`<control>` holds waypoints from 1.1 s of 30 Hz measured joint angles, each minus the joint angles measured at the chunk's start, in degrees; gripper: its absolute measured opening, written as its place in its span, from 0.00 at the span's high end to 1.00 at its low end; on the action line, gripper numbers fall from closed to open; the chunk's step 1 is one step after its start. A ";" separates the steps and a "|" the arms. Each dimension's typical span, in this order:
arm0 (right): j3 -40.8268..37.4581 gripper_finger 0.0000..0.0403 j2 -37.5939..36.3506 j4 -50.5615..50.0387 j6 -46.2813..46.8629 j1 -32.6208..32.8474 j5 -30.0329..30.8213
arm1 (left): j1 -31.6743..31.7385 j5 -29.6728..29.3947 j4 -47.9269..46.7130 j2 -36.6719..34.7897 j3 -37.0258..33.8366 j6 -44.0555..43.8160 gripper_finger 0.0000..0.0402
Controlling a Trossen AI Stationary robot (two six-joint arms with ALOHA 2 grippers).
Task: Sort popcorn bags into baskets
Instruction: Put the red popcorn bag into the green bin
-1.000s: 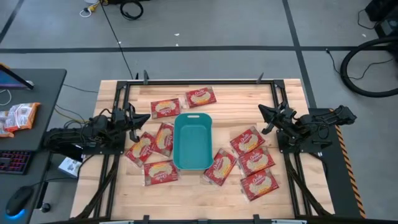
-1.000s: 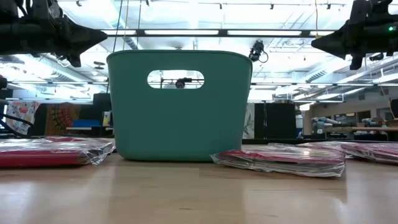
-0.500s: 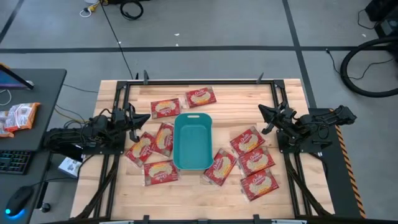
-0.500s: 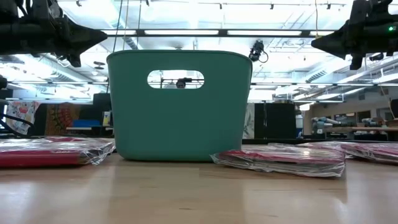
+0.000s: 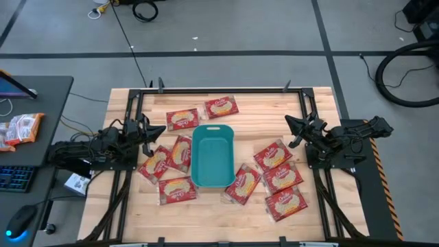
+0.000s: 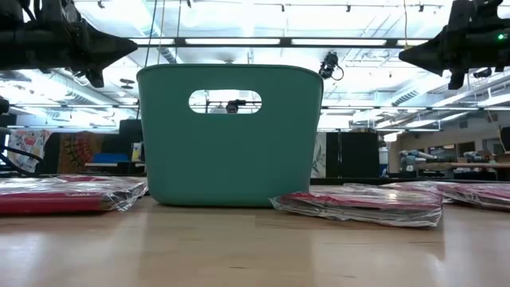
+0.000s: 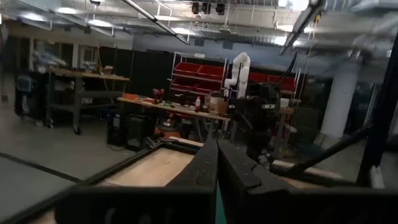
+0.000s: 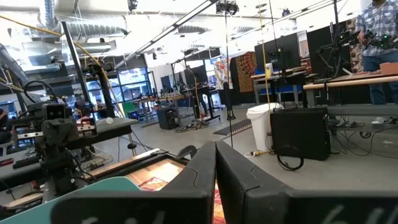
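A teal basket (image 5: 212, 155) stands at the table's middle, with nothing showing inside it in the high view; the low view shows its handle slot (image 6: 225, 101). Several red popcorn bags with cream labels lie flat on the wood around it: two behind it (image 5: 202, 112), some to its left (image 5: 167, 168), some to its right (image 5: 277, 177). My left gripper (image 5: 163, 129) hovers shut at the table's left side, above the bags. My right gripper (image 5: 287, 119) hovers shut at the right side. Neither touches anything.
A black metal frame (image 5: 219, 90) runs along the table's edges. Beside the table on the left stands a dark desk with a keyboard (image 5: 15, 178) and packets (image 5: 19, 128). Bare wood lies along the near edge (image 5: 219, 216). A person stands in the room beyond (image 8: 379, 37).
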 joint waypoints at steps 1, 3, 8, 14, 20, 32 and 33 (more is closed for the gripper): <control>0.00 0.95 -0.01 0.02 0.01 -0.01 0.01 | -0.01 -0.04 0.11 -0.01 0.00 -2.69 0.98; 0.00 0.95 -0.01 0.00 0.02 -0.02 0.02 | 0.01 -1.44 1.93 0.23 -0.01 -7.87 0.98; 0.00 0.95 -0.02 0.00 0.01 -0.02 0.01 | 0.01 -1.51 2.92 0.23 0.02 -12.73 0.98; -0.01 0.95 -0.01 0.00 0.00 -0.01 0.01 | 0.00 -1.03 3.37 0.23 0.03 -17.32 0.98; 0.01 0.95 0.00 0.00 0.02 0.00 0.00 | -0.01 3.99 6.00 0.23 0.02 -17.69 0.98; 0.00 0.95 -0.02 0.02 0.01 -0.02 0.02 | 0.00 11.40 -8.55 3.20 6.81 -17.88 0.98; 0.00 0.95 0.00 0.09 0.02 0.00 0.00 | 0.00 11.40 -10.49 4.49 8.24 -17.87 0.98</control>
